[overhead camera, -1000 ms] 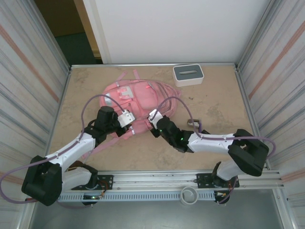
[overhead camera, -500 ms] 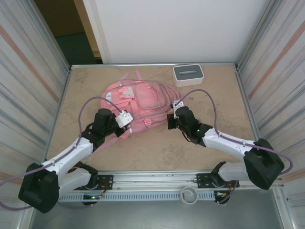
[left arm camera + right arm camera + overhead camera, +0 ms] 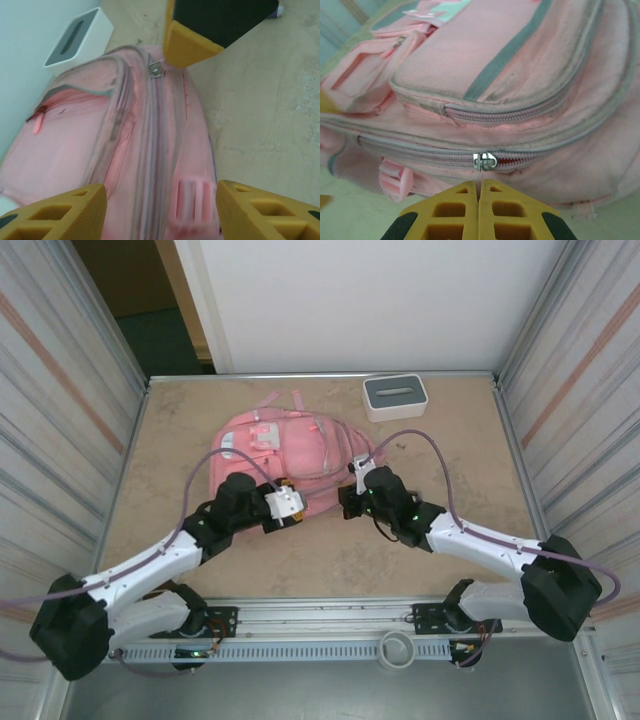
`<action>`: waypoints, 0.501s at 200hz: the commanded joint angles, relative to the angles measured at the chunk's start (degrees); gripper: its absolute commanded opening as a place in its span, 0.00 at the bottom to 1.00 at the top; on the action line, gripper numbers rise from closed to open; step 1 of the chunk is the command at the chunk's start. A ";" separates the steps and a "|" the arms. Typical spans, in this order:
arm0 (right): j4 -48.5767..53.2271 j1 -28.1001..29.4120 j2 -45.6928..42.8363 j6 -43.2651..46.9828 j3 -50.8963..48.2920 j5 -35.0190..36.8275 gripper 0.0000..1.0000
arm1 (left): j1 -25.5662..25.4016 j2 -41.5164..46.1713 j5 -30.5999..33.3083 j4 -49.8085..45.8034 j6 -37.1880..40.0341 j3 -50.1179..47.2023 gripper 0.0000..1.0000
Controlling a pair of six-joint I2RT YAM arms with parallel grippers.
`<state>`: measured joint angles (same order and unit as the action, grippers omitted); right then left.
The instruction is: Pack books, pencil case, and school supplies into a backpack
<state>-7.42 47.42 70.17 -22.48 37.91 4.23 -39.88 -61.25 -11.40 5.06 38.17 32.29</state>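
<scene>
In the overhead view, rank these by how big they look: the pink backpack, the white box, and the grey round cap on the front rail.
1. pink backpack, by far the largest
2. white box
3. grey round cap, smallest, though it sits nearer the camera

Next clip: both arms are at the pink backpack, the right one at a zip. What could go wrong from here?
1. The right fingers are shut just under the small zip pull. Any hold on it looks thin and could slip off under a tug.
2. The left fingers stand open around the backpack without gripping it, so the soft bag may slide across the table instead of unzipping.
</scene>
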 commanded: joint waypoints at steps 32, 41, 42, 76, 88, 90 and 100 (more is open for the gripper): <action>-5.47 2.73 -2.66 -1.55 2.14 -1.93 0.00 | -2.66 -8.85 5.65 3.82 2.51 5.11 0.45; -5.61 2.88 -2.84 -1.76 1.64 -1.48 0.00 | -2.66 -9.84 6.85 4.74 2.82 4.97 0.39; -5.64 2.87 -2.89 -1.77 1.55 -1.45 0.00 | -2.66 -9.93 6.97 4.76 2.85 4.97 0.38; -3.46 2.44 -3.74 -1.25 0.35 1.60 0.00 | -2.03 -10.29 9.60 6.70 3.18 3.43 0.20; -1.63 1.70 -3.65 -1.12 0.11 3.42 0.00 | -1.29 -9.20 8.95 7.81 2.88 1.97 0.14; -1.35 1.53 -3.64 -1.13 0.14 3.84 0.00 | -1.13 -8.87 8.72 8.02 2.87 1.74 0.13; 0.52 0.60 -3.23 -1.21 0.21 5.68 0.00 | -0.16 -7.30 7.63 9.28 2.58 0.30 0.09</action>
<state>-7.22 49.43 68.95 -23.35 37.89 4.86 -41.91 -71.66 -4.40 10.52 40.80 35.29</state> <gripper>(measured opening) 0.044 0.130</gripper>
